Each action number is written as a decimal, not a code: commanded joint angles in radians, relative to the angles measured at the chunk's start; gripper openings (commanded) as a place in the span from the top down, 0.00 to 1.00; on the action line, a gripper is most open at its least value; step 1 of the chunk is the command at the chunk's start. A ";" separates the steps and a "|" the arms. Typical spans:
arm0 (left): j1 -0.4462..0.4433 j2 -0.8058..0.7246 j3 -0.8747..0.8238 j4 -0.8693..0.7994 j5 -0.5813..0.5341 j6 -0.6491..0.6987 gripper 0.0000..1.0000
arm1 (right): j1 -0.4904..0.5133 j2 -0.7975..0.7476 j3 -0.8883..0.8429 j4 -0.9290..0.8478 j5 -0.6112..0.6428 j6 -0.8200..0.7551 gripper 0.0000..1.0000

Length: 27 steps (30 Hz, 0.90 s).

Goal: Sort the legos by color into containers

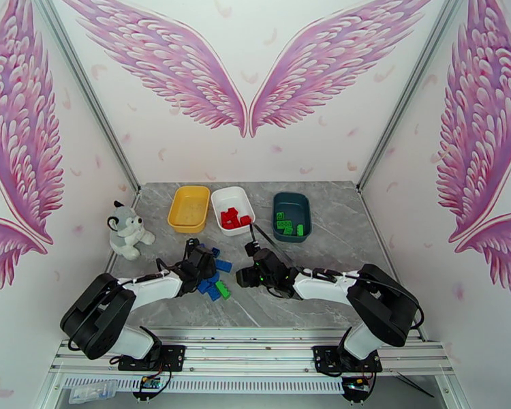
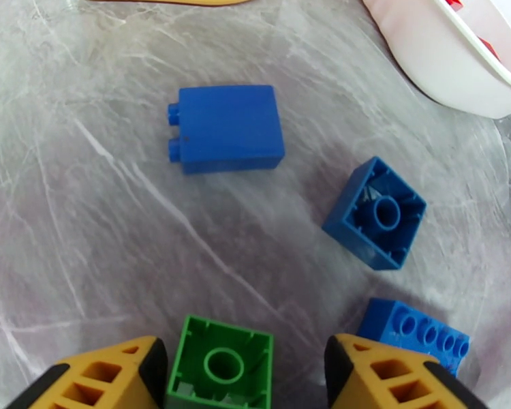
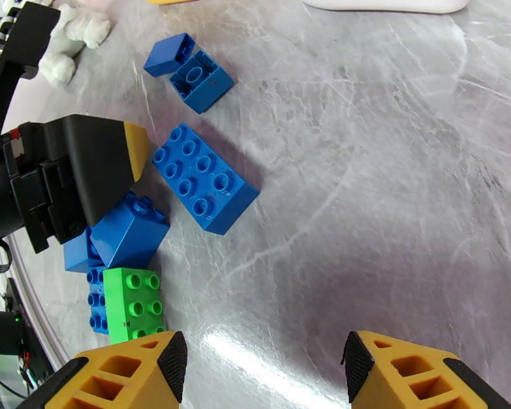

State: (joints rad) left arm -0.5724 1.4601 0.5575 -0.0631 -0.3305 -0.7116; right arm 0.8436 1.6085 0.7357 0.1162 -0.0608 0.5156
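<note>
Lego point(image 2: 221, 363), green, lies hollow side up between left gripper point(image 2: 245, 350) fingers.

A robot test booth: wing-printed walls point(image 1: 187, 76) enclose a marble-look table point(image 1: 344, 240)

Bright, even light falls from overhead, and the top view is sharp, though its wall rails point(image 1: 82, 83) splay outward toward the corners. Shadows on the grey marble table point(image 1: 344, 253) are soft and short. In the right wrist view a white glare patch sits on the glossy table beside a dim shadow. The white tray point(image 2: 446, 63) is nearly washed out, and the yellow fingers point(image 3: 119, 376) look soft.
</note>
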 commanded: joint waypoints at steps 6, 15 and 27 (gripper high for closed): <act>-0.010 0.029 0.017 -0.041 -0.030 0.012 0.49 | 0.009 -0.027 -0.005 -0.001 -0.002 0.005 0.33; -0.038 0.009 0.039 -0.084 -0.073 0.008 0.70 | 0.008 -0.076 -0.032 -0.020 0.049 0.004 0.33; -0.084 -0.004 0.183 -0.003 0.160 0.091 0.75 | -0.063 -0.247 -0.071 -0.101 0.243 0.028 0.30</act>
State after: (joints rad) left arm -0.6395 1.4384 0.6624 -0.1139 -0.2676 -0.6594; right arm 0.8124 1.4097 0.6807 0.0486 0.0994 0.5232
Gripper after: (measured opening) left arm 0.340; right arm 0.694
